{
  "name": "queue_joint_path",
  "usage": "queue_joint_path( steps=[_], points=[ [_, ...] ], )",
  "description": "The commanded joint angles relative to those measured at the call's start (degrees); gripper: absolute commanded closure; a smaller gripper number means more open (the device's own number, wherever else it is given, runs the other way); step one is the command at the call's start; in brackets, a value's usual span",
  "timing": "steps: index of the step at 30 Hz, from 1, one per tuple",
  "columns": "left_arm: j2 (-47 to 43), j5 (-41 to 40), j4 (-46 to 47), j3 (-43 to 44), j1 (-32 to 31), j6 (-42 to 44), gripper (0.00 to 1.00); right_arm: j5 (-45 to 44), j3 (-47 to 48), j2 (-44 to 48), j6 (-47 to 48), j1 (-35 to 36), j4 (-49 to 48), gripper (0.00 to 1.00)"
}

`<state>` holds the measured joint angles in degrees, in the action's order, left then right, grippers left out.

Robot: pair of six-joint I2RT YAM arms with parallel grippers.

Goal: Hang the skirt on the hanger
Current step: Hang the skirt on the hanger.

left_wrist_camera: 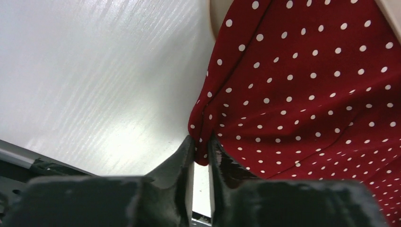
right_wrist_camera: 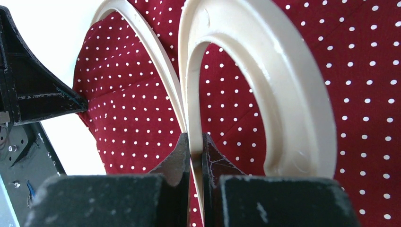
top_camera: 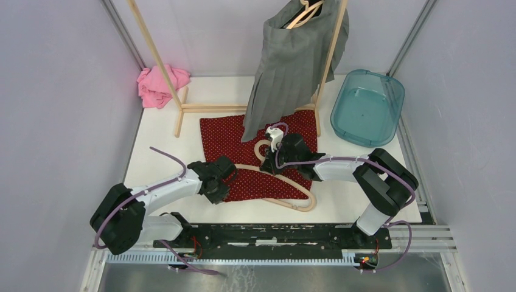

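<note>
Wrist turned inward, the left arm stretches forward and rightward low over the table. We see its left gripper pinched shut on the near left edge of the red dotted skirt, which lies flat on the table in front of the wooden rack. Across the skirt we find the cream hanger. Further right, the right arm folds at its elbow and points left, its right gripper clamped on the hanger just beside its hook. At the far right stands a blue tub.
</note>
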<state>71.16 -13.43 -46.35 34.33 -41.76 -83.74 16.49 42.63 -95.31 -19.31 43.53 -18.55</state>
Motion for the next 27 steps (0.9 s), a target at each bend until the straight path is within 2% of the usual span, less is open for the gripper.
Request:
queue_joint_path(
  steps=[1, 3, 4, 10, 13, 27],
  points=[
    [0.7, -3.4, -2.0, -1.3, -0.1, -4.8, 0.84, -2.2, -0.1, 0.1, 1.5, -0.3, 2.6, 0.99],
    [0.5, -3.8, -3.1, -0.6, -0.1, -4.9, 0.95, -2.6, -0.1, 0.3, 1.5, -0.3, 2.8, 0.99],
    [0.2, -4.0, -4.3, 0.0, -0.1, -4.8, 0.96, -2.9, 0.1, 0.3, 1.6, -0.3, 3.1, 0.99],
    [-5.4, -7.6, -14.0, 7.2, 0.2, -4.9, 0.97, -3.0, 0.1, -0.4, 1.3, -0.5, 2.9, 0.99],
    [-7.2, -8.0, -16.8, 10.2, 2.2, -1.0, 0.97, -3.2, -0.5, -0.8, 0.9, -0.6, 1.6, 0.99],
    [-14.1, -8.3, -23.0, 11.9, 10.3, 6.9, 0.96, -6.6, -0.6, -1.4, 2.5, -0.6, 0.7, 0.99]
  ],
)
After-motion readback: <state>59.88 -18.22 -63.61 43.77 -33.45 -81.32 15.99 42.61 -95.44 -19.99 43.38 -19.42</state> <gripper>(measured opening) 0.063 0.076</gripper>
